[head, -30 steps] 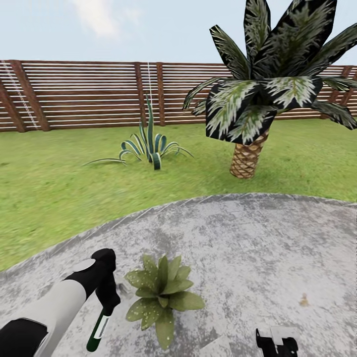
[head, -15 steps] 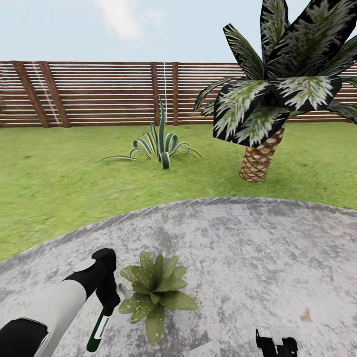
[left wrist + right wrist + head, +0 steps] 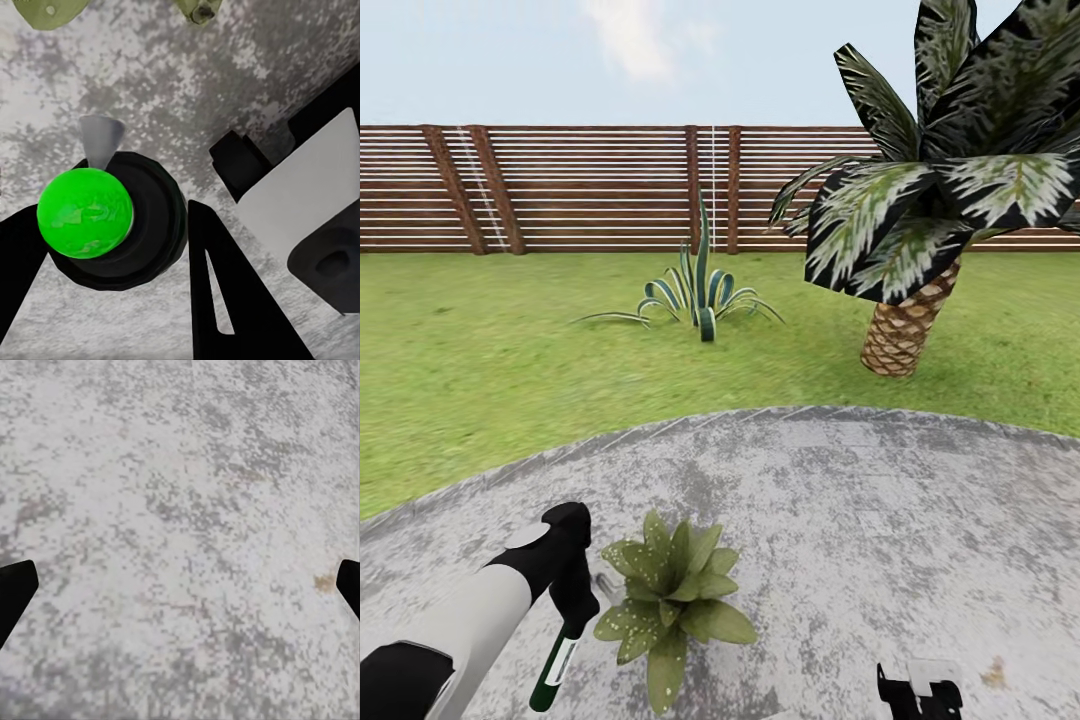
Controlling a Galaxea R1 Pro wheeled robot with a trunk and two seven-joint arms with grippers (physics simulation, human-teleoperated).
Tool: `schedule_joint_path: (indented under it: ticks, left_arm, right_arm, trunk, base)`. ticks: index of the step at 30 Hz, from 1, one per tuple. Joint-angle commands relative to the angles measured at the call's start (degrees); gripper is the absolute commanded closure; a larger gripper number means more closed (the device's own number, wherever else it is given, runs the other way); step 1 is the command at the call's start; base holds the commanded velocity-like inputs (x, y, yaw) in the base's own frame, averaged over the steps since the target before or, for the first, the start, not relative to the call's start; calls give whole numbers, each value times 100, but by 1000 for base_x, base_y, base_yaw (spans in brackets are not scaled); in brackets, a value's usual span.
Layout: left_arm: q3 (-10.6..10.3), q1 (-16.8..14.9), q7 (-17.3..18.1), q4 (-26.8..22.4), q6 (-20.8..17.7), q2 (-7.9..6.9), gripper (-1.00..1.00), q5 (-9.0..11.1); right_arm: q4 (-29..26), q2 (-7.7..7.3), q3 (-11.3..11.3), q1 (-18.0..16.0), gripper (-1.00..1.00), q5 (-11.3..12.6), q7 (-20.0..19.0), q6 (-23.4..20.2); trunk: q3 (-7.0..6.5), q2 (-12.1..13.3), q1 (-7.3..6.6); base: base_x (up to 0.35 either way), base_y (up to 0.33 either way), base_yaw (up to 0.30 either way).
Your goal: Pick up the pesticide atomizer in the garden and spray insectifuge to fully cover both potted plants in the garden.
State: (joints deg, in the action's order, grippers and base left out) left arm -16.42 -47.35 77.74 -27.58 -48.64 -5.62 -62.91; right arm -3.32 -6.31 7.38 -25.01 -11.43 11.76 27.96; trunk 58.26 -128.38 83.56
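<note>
Left gripper (image 3: 567, 612): closed around the slim dark-green spray bottle with white band and bright green tip, which hangs tilted below it, over the paving.
Bottle from the left wrist: bright green tip (image 3: 85, 213) in a black collar, between the dark fingers (image 3: 225, 300).
Potted plant (image 3: 672, 595): low rosette of pale-speckled green leaves, just beside the bottle on the round grey mottled paving (image 3: 880, 500).
Right gripper (image 3: 180, 585): spread wide, holding nothing, above bare paving.
Background: lawn (image 3: 480, 370), striped curling-leaf plant (image 3: 700, 290), palm-like shrub (image 3: 930, 200), brown slat fence (image 3: 590, 185).
</note>
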Motion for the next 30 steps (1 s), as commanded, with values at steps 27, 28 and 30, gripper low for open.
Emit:
schedule_joint_path:
  ticks: [27, 28, 30]
  left_arm:
    - [7, 16, -276, -1, -47, 36, 100, -12]
    - [7, 16, -277, -2, -47, 37, 100, -11]
    - [7, 16, -277, -2, -48, 42, 100, -11]
  right_arm:
    - [-11, 16, 44, -4, -100, -52, 19, 17]
    - [-11, 16, 44, -4, -100, -52, 19, 17]
    - [-11, 16, 44, -4, -100, -52, 19, 17]
  trunk:
    - [5, -2, -1]
    - [5, -2, -1]
    - [5, -2, -1]
  base:
    - [13, -24, 192]
    - [126, -248, 3]
    - [127, -251, 1]
